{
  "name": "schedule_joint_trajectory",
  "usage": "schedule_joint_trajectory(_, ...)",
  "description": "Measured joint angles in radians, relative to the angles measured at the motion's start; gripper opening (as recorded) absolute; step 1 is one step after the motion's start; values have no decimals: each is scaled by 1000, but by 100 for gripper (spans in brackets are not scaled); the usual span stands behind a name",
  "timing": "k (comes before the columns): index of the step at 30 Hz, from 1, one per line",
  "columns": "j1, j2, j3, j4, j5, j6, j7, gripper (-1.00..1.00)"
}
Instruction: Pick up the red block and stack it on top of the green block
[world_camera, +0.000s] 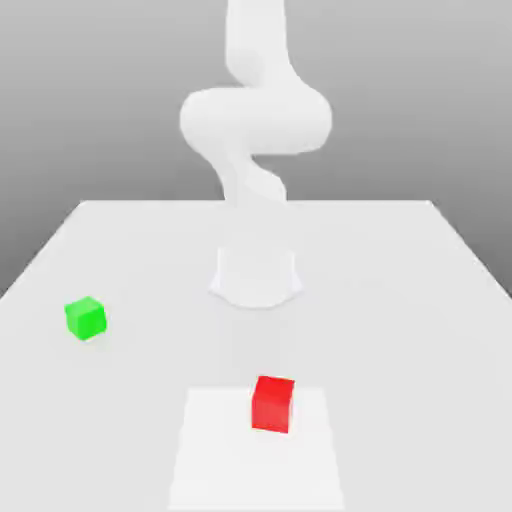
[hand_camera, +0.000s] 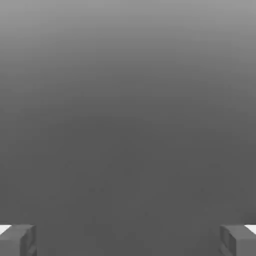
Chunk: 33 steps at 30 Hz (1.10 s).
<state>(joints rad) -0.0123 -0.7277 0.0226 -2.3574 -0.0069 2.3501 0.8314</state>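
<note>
Your fingers (hand_camera: 18, 240) stand wide apart, holding nothing. On the white counter (world_camera: 420, 300), the red block (world_camera: 273, 403) sits on a paler square patch (world_camera: 210, 450) nearest the exterior view; the green block (world_camera: 85, 318) rests well apart, toward that view's left.

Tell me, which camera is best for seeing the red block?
The exterior view. There the red block sits in plain sight on the white table, toward the front, apart from the green block. The hand view gives no look at it: there you see the open gripper fingertips against plain grey.
</note>
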Motion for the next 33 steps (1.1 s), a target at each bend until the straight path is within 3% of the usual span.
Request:
schedule_joint_trajectory(12,-47,423,81,-314,-25,283,169,0)
schedule_joint_trajectory(17,-41,634,94,-463,9,424,218,0)
schedule_joint_trajectory(24,-10,893,47,-463,-61,637,286,0)
schedule_joint_trajectory(25,4,927,31,-459,-71,666,293,-100)
schedule_joint_trajectory(33,1,912,36,-461,-66,654,290,-100)
